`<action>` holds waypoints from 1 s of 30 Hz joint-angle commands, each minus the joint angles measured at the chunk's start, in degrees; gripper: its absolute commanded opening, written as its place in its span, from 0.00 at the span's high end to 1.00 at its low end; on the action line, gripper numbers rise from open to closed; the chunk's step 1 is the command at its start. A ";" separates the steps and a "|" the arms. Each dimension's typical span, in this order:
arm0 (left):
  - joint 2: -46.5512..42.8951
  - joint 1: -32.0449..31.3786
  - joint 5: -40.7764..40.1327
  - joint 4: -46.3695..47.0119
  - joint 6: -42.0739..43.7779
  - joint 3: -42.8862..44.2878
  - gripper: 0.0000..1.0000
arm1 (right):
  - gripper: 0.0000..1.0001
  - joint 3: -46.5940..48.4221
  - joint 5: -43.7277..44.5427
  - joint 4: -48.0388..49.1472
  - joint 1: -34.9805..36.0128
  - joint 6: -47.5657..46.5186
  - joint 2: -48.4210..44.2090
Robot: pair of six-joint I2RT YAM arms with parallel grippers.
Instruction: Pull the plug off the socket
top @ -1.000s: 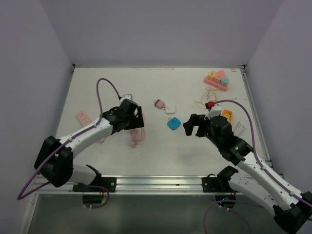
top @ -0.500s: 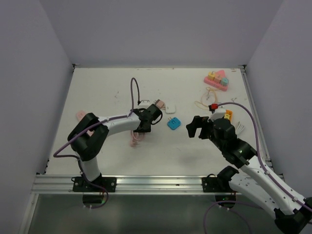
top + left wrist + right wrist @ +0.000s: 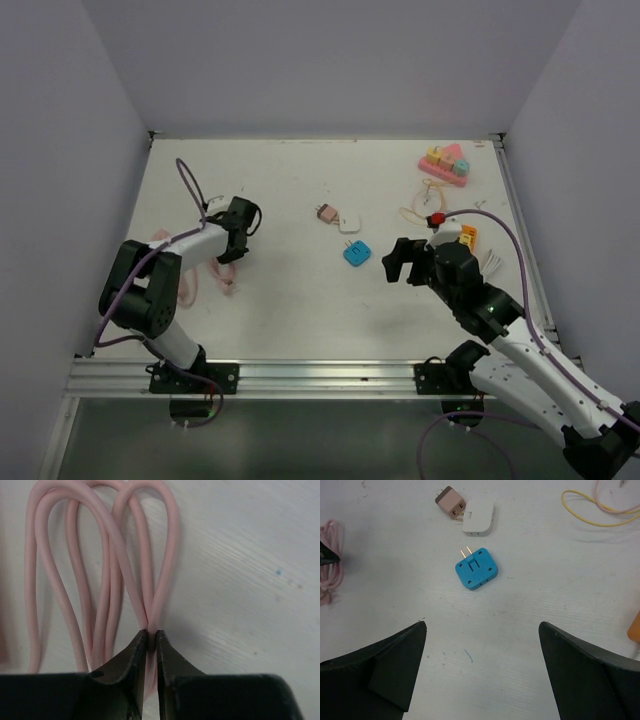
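Two pincers, two states. The left pincer [image 3: 148, 645] is pressed together on a smooth, rubbery pink cord [image 3: 150, 612], whose rounded loops fan out ahead of its tips over the pale, faintly grained desk [image 3: 250, 580]. The right pincer [image 3: 482, 626] hangs spread wide, holding nothing. Just ahead of it lies a squarish blue plastic adapter [image 3: 476, 569] with two brass prongs. Farther ahead, slightly to its left, the boxy brown plug [image 3: 451, 502] sits joined to the glossy, rounded white socket [image 3: 479, 521]. Since half a second ago the left pincer has swung away from that pair, the cord shifting with it; the right has not moved.
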 commanded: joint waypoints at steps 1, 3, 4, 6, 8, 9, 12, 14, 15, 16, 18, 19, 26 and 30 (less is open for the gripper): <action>-2.73 6.96 -2.94 -2.53 3.32 -2.92 0.82 | 0.01 -0.26 2.26 -0.42 0.05 0.69 1.05; -3.53 10.57 -2.76 -2.70 3.85 -3.10 0.78 | 0.01 -0.17 2.61 -0.42 0.05 0.70 1.83; -4.23 11.90 -2.50 -2.79 4.12 -3.10 0.77 | 0.01 0.09 3.40 -0.86 0.05 0.78 2.10; -5.11 15.67 -0.40 -2.45 4.38 -3.10 0.73 | 0.01 0.53 4.80 -1.73 0.05 1.22 2.71; -6.43 17.62 2.49 -1.74 5.08 -2.92 0.70 | 0.01 0.71 7.17 -2.70 0.05 1.49 2.80; -6.87 17.97 3.20 -1.74 5.17 -2.66 0.66 | 0.01 0.80 7.97 -3.05 0.05 1.57 2.80; -9.15 18.06 6.02 -2.70 6.23 -1.08 0.48 | 0.01 1.15 11.82 -4.37 0.05 2.19 3.07; -11.96 18.15 7.60 -3.41 7.28 0.15 0.35 | 0.01 1.76 13.94 -5.60 0.05 2.63 3.42; -13.19 18.15 8.13 -3.84 7.63 0.50 0.22 | 0.01 2.02 16.48 -6.13 -0.04 3.06 3.68; -15.81 18.06 8.74 -4.02 8.59 0.77 0.16 | 0.01 2.55 18.07 -7.44 -0.04 4.20 4.47; -18.37 18.15 10.59 -4.55 9.74 2.00 0.05 | 0.01 3.17 20.71 -9.11 -0.39 5.44 5.35; -20.56 18.06 11.20 -4.81 11.14 2.44 0.03 | 0.01 3.78 23.68 -9.90 -0.48 7.09 5.88; -31.03 18.15 21.39 -2.71 19.40 1.58 0.00 | 0.01 5.80 31.27 -14.04 -6.95 12.21 11.85; -38.85 18.15 25.79 4.30 24.06 -5.10 0.00 | 0.01 5.89 25.13 -12.29 -16.37 13.09 16.07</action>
